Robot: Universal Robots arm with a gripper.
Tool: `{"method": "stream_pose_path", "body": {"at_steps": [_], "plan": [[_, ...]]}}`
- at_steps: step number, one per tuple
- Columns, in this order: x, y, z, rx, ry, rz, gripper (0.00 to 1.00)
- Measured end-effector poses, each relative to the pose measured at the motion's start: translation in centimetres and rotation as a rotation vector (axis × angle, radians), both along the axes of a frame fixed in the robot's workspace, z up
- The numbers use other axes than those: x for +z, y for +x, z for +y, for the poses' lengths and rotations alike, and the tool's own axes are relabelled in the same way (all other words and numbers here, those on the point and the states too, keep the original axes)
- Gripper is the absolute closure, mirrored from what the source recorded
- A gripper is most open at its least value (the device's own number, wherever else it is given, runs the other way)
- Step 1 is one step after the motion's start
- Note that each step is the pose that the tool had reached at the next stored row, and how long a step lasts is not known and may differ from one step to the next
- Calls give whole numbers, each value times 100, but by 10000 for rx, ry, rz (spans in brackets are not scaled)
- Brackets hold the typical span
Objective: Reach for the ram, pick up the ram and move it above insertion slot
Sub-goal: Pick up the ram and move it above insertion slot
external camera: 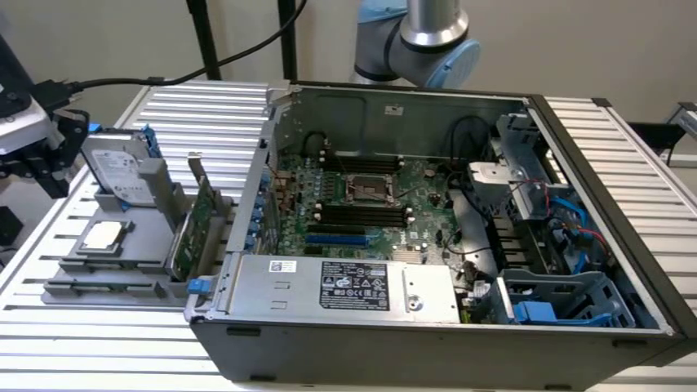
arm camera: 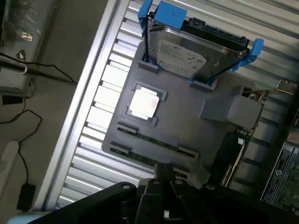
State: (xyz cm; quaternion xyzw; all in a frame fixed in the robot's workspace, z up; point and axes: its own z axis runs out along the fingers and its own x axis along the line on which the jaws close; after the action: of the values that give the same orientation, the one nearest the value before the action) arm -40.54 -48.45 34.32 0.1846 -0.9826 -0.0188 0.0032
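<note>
The ram is a thin green stick standing on edge in a groove of the grey holder tray; a second one like it sits in the nearer groove. My gripper hangs over the holder's near edge, just short of these sticks, holding nothing that I can see. In the exterior view my gripper is above the holder tray, at that view's far left. The insertion slot is one of several parallel black sockets on the motherboard in the open computer case.
On the holder stand a hard drive in a blue frame, a silver processor chip and a tall green expansion card. A shorter blue slot lies below the black sockets. The case walls, power supply and cables surround the board.
</note>
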Motion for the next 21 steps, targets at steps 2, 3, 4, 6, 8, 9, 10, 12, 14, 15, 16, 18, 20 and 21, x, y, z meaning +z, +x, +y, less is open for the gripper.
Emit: {"method": "stream_pose_path", "body": {"at_steps": [2,3,4,6,8,9,10,12,14,15,16,18,20,21], "plan": [[-1,0,0,365,1,0,89],[-1,0,0,544,0,0,89],[-1,0,0,720,0,0,89],[-2,0,0,1085,0,0,89],[-2,0,0,1444,1,0,89],[-3,0,0,1641,1,-1,89],[-3,0,0,1819,1,-1,89],[-3,0,0,2185,0,0,89],[-4,0,0,2551,0,0,89],[-4,0,0,2730,0,0,89],[-4,0,0,2911,0,0,89],[-5,0,0,3270,0,0,89],[-5,0,0,3630,0,0,89],[-5,0,0,3816,0,1,89]]}}
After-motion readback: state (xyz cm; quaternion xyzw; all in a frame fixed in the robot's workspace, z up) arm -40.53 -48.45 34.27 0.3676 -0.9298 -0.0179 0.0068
